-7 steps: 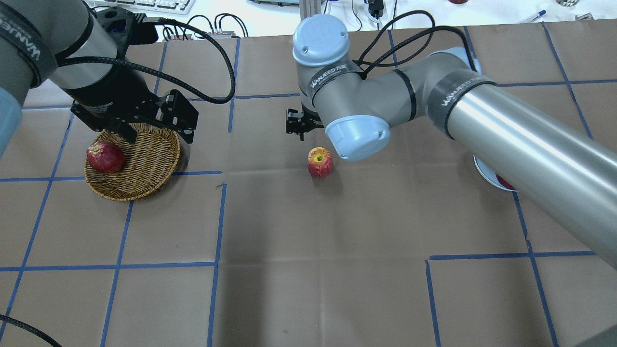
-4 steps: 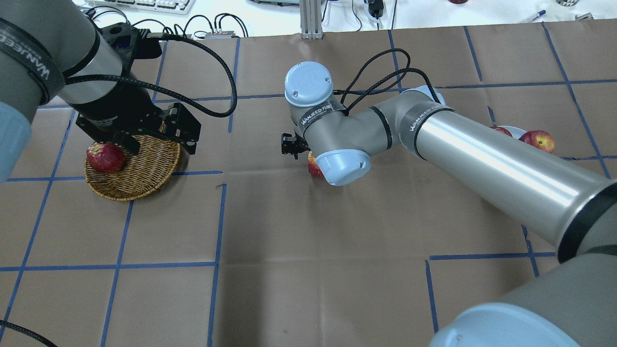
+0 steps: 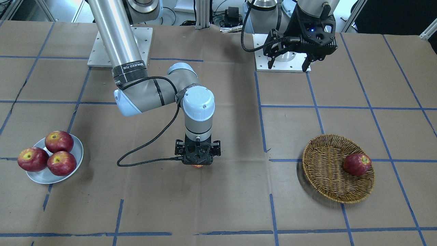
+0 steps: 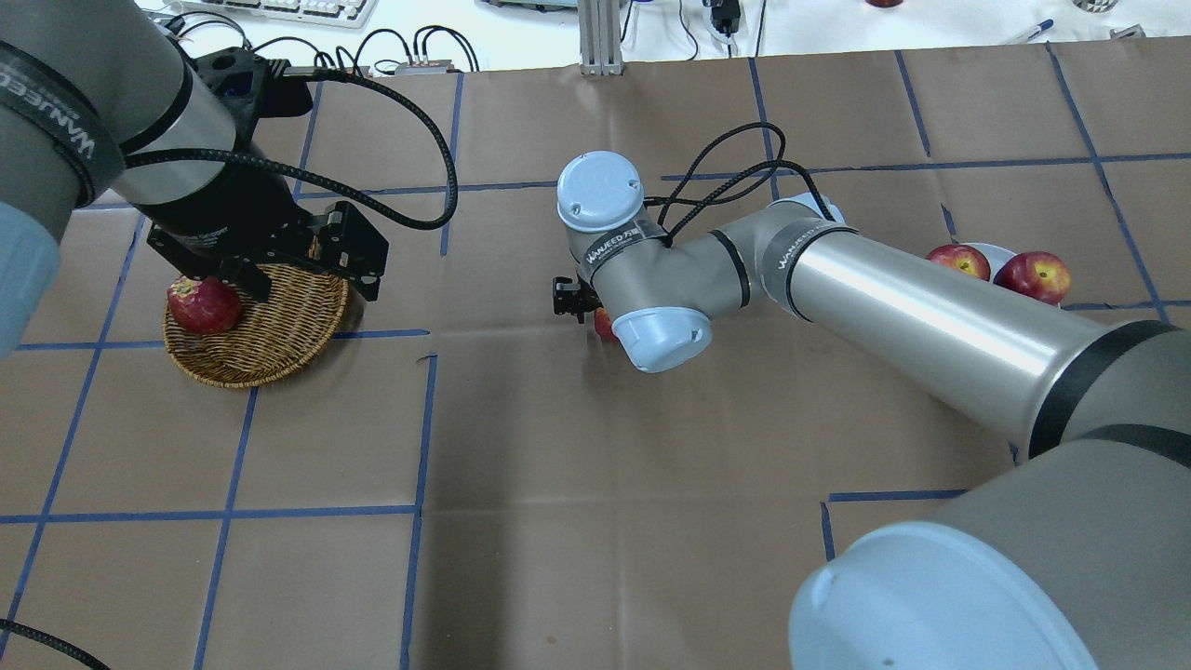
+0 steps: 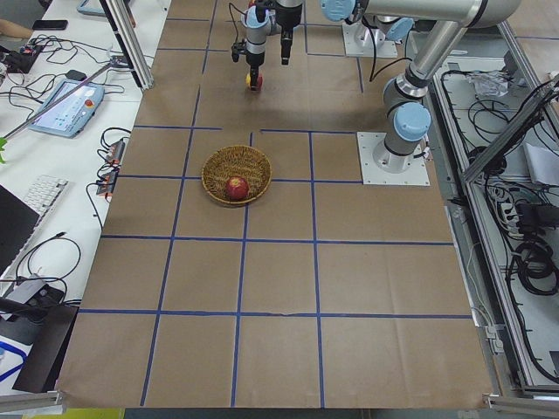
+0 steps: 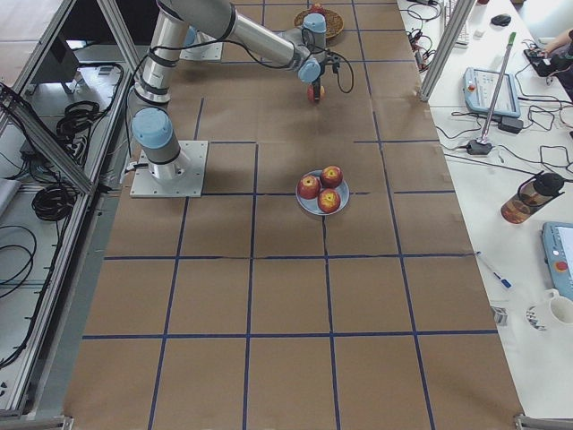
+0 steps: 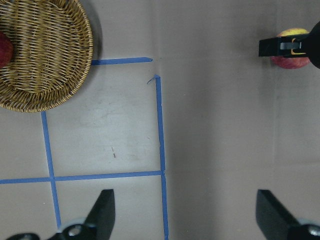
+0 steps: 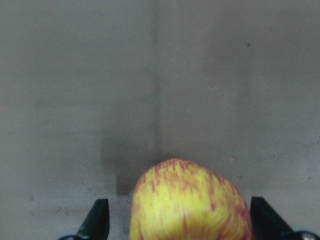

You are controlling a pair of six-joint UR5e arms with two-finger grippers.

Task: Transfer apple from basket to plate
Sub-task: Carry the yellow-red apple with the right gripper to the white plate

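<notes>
The apple [image 8: 190, 200], yellow streaked with red, stands on the brown table at the centre [image 3: 198, 166], apart from basket and plate. My right gripper [image 3: 197, 162] hangs straight down over it, open, one finger on each side; most of the apple [image 4: 605, 323] is hidden under the wrist. My left gripper [image 4: 302, 274] is open and empty, raised over the table. The wicker basket [image 3: 321, 184] holds one dark red apple [image 3: 356, 164]. The pale plate [image 3: 41, 176] is on my right and holds three dark red apples.
The left wrist view shows the basket [image 7: 50, 75] at top left and the apple [image 7: 292, 61] with the right gripper at top right. Blue tape lines cross the brown paper. The arm bases [image 3: 283, 61] stand at the table's back.
My right arm has come almost straight down: the gripper was above the apple and now straddles it. The left gripper has shifted only slightly.
</notes>
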